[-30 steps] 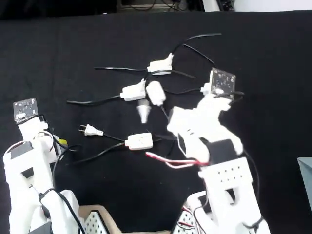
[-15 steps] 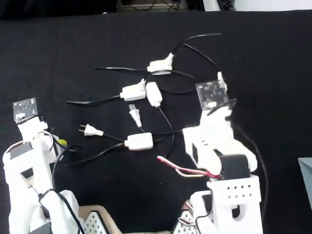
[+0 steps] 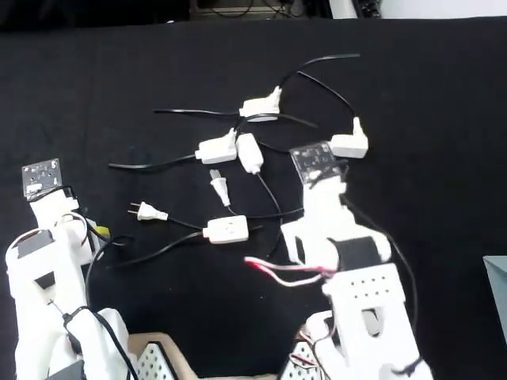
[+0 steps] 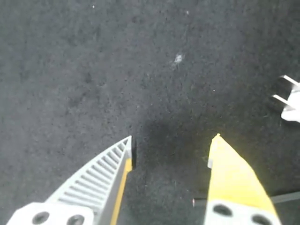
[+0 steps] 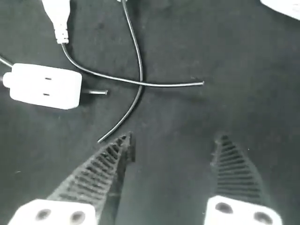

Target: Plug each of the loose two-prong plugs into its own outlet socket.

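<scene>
While both arms sit at the near side of the bench (image 3: 444,95), neither pincer holds anything. Left pincer (image 4: 173,137): jaws apart over bare black cloth, with the prongs of the first plug (image 4: 287,97) off to one side, not touching. High view has that plug on the bench near the left arm (image 3: 47,245), prongs toward the arm. Right pincer (image 5: 174,137): jaws apart, nothing between them, above crossed black cables (image 5: 136,61). Two-slot outlet socket (image 5: 42,86) lies flat just beside those cables, slots up. Second plug (image 3: 218,187) lies between that socket and a cluster of three white blocks (image 3: 250,152) further back. White piece (image 3: 349,144) lies apart from the cluster, just past the right arm (image 3: 348,261); can't tell if it's plug or socket
</scene>
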